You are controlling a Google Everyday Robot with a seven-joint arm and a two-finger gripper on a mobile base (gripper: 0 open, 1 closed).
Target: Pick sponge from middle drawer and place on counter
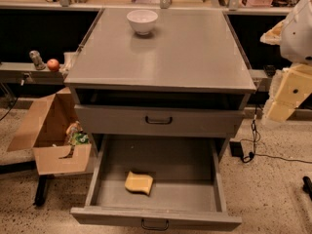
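Observation:
The pale yellow sponge (139, 183) lies on the floor of the middle drawer (156, 217), which is pulled fully out at the bottom of the grey cabinet. The sponge sits a little left of the drawer's centre, towards the front. The counter (165, 57) is the cabinet's flat grey top. My gripper (285, 99) hangs at the right edge of the view, beside the cabinet at about counter height, well above and to the right of the sponge. It holds nothing that I can see.
A white bowl (142, 21) stands at the back of the counter. A shut drawer front (158, 121) sits above the open drawer. An open cardboard box (51, 140) stands on the floor at the left. A red apple (53, 65) rests on a left ledge. Cables lie on the floor at the right.

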